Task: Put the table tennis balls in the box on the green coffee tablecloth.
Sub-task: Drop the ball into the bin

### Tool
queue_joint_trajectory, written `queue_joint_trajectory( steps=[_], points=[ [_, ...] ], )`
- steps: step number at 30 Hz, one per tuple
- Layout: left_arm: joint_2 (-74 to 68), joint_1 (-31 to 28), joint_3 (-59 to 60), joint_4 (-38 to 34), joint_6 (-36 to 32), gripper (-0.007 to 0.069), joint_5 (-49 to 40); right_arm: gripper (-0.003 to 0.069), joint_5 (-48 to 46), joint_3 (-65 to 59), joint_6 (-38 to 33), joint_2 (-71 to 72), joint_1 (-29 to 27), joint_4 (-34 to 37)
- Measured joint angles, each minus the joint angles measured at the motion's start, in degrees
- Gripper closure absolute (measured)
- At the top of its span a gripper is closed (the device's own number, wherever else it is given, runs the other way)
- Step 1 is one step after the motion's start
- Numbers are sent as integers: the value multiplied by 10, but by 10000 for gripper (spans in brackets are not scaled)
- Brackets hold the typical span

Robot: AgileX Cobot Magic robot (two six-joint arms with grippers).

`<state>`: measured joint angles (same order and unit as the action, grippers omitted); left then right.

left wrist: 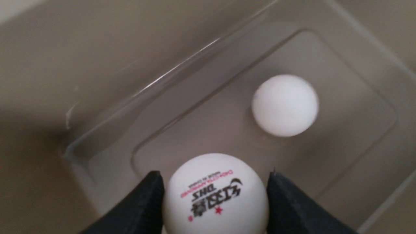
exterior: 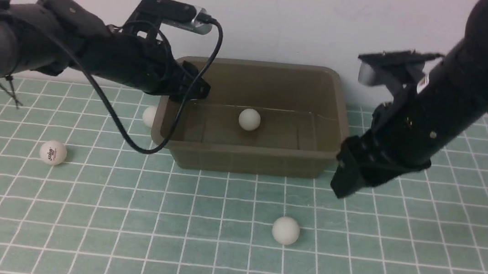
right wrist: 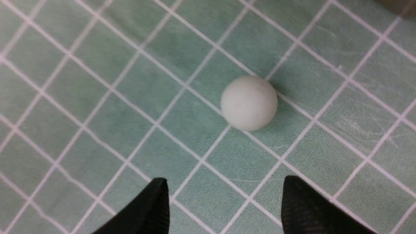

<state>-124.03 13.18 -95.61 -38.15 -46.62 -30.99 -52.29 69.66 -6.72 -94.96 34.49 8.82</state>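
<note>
DHS ball (left wrist: pixel 216 195) in left tool (left wrist: pixel 214 178), red star (left wrist: pixel 218 211)

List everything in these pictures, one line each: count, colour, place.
green tablecloth: one, teal-green with a white grid, covering the table.
box: one, olive-brown, at the back middle of the tablecloth.
table tennis balls: five, white; one on the box floor, one with a logo held over the box, one beside the box's left wall, partly hidden, one with a logo on the cloth at left, one on the cloth in front of the box.
wall: one, white, behind.
cable: one, black, looping past the box's left corner.
left gripper: one, black, over the box's left end, shut on the logo ball.
right gripper: one, black, open, above the cloth near the front ball.
</note>
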Motion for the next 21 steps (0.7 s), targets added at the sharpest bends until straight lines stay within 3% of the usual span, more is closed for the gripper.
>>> queue_joint_trajectory(
  steps=[9, 21],
  points=[
    [0, 0, 0, 47, 34, 183, -4, 237, 34, 0, 20, -77, 0, -9],
    [55, -5, -1, 51, 34, 174, -33, 237, 90, 0, 12, -119, 0, -1]
  ],
)
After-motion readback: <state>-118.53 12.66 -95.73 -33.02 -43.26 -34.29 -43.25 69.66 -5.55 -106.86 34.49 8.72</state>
